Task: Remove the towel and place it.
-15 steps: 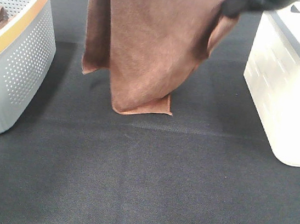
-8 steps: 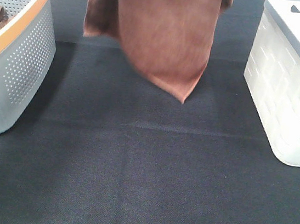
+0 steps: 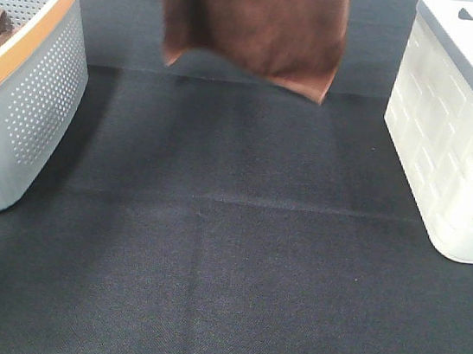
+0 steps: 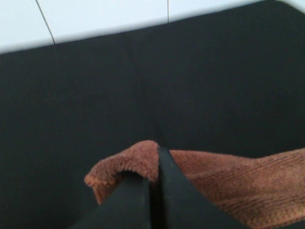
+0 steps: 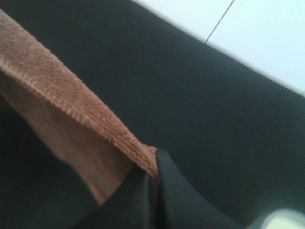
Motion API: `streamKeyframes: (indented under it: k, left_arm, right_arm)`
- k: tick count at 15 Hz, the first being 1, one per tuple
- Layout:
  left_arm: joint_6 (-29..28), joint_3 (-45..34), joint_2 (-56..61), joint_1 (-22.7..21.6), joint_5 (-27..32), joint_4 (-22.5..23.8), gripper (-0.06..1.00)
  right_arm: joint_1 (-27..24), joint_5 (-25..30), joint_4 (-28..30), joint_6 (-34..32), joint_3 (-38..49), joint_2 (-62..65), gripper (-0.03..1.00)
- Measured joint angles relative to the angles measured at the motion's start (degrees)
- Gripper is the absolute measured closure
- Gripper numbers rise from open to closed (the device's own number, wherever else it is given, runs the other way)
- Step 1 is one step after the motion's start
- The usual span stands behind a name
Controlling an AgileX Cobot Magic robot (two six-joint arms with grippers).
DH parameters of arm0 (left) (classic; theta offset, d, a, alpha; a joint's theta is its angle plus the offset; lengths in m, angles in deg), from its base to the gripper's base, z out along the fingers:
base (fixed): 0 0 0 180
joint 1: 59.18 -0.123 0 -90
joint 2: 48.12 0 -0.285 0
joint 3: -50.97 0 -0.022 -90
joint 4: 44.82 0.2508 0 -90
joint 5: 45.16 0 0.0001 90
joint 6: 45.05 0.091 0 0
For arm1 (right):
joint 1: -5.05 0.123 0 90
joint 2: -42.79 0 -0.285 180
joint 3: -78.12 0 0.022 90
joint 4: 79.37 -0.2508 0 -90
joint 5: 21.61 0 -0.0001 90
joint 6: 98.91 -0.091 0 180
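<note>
The towel [image 3: 257, 23] has risen since half a second ago: its lowest corner, then hanging well down, now hangs high and clear of the black tabletop [image 3: 224, 271]. It hangs to the right of the grey basket [image 3: 28, 106], well apart from it. The left gripper [image 4: 154, 164] is clamped on a folded corner of the towel, and the right gripper [image 5: 154, 163] is clamped on its hem. The white lidded bin [image 3: 459, 145] stands farther right of the basket, beyond the towel.

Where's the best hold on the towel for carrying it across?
Its top hem, near each upper corner, pinched from above. The towel hangs spread between the left fingers and right fingers, shut on that edge, lower corners off the table.
</note>
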Motion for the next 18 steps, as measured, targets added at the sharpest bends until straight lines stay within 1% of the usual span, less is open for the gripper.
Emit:
streamKeyframes:
  k: [3, 5, 6, 8, 9, 11, 12, 13, 14, 16, 18]
  left_arm:
    - [0.1, 0.0, -1.7, 0.1, 15.5, -8.5, 0.94]
    - [1.3, 0.0, -2.1, 0.1, 24.9, -13.0, 0.94]
    - [1.9, 0.0, -2.1, 0.1, 27.9, -14.3, 0.94]
    - [2.5, 0.0, -2.1, -0.2, 30.4, -16.0, 0.94]
    - [2.5, 0.0, -2.1, -0.2, 30.4, -16.0, 0.94]
    - [3.2, -1.9, -1.9, -0.5, 30.8, -18.4, 0.94]
    - [3.5, -4.9, -1.1, -0.5, 30.8, -19.4, 0.94]
    - [3.5, -9.6, 0.6, -0.3, 30.9, -19.6, 0.94]
    - [3.6, -16.0, 3.6, 0.2, 30.8, -19.7, 0.94]
    - [3.6, -24.5, 6.8, 1.1, 30.8, -19.6, 0.94]
    - [3.7, -32.1, 7.8, 3.4, 30.7, -18.4, 0.94]
  right_arm:
    - [0.1, 11.9, -2.9, 0.0, 0.0, -1.5, 0.97]
    - [0.1, 19.3, -7.3, 0.0, -0.2, -1.5, 0.97]
    - [0.1, 22.9, -9.3, 0.0, -0.2, -1.5, 0.97]
    - [0.0, 31.8, -14.0, 0.0, -0.3, -1.5, 0.97]
    - [0.0, 31.8, -14.0, 0.0, -0.3, -1.5, 0.97]
    - [-0.2, 37.8, -16.1, 0.0, -0.3, -1.5, 0.97]
    - [-0.2, 40.3, -17.1, -0.2, -0.3, -1.5, 0.97]
    - [-0.2, 42.7, -18.3, -0.6, 0.1, -1.5, 0.97]
    - [-0.2, 45.1, -20.8, -1.3, 1.7, -1.5, 0.97]
    - [-0.2, 46.8, -24.0, -1.5, 4.5, -1.5, 0.97]
    - [-0.2, 47.6, -26.1, -1.5, 8.9, -1.5, 0.97]
